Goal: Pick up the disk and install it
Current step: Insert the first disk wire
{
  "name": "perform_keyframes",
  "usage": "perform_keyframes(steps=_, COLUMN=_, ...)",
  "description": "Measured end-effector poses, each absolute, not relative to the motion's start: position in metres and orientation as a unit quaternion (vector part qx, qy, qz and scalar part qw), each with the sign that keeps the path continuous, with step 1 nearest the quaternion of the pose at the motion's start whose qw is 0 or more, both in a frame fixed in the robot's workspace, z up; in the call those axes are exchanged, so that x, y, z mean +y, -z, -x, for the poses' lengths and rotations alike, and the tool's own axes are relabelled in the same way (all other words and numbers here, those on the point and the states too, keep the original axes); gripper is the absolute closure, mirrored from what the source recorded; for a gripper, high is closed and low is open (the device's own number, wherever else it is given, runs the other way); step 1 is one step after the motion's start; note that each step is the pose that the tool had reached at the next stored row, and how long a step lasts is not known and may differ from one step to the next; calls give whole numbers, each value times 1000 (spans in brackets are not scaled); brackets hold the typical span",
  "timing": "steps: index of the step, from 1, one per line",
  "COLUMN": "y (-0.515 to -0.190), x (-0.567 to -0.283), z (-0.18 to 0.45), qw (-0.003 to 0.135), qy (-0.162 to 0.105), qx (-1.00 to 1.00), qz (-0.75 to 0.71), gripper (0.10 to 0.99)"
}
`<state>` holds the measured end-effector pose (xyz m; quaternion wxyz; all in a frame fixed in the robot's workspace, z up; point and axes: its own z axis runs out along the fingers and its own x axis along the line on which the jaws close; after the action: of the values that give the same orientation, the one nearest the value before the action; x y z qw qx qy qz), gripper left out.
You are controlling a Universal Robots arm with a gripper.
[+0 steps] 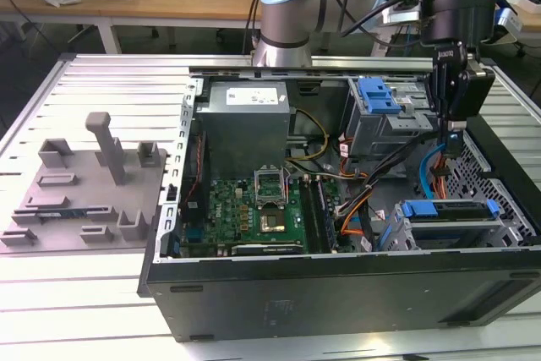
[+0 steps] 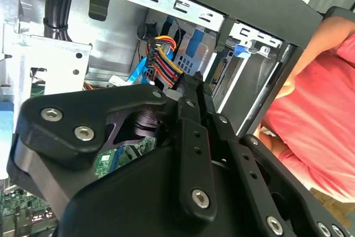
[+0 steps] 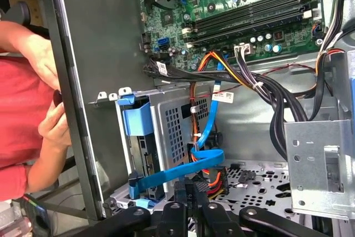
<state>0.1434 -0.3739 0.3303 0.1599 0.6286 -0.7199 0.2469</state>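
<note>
Gripper (image 1: 453, 134): fingers clenched. You have the disk (image 1: 446, 211) just below them, its long axis crosswise in the exterior view.

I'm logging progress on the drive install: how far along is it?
Looks done: a disk in its blue carrier sits in the drive cage. In hand: something thin, likely part of a cable. The gripper is shut with no disk in it, and hangs over the blue cable beside that cage. Left: I cannot tell whether the disk is fully seated or cabled.

Open room lies between the small cage (image 1: 372, 128) and the long cage (image 1: 507, 221), but cables (image 1: 397, 168) cross it beside the gripper (image 1: 453, 139).
</note>
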Motion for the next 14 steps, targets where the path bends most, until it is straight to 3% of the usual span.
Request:
perform_keyframes(steps=9, y=-330, x=-375, z=-152, qw=160, qy=-242, qx=-720, qz=-630, gripper=918)
perform_keyframes(steps=14, y=-332, x=-384, z=-155, qw=127, qy=-201, qx=-732, qz=-638, gripper=918)
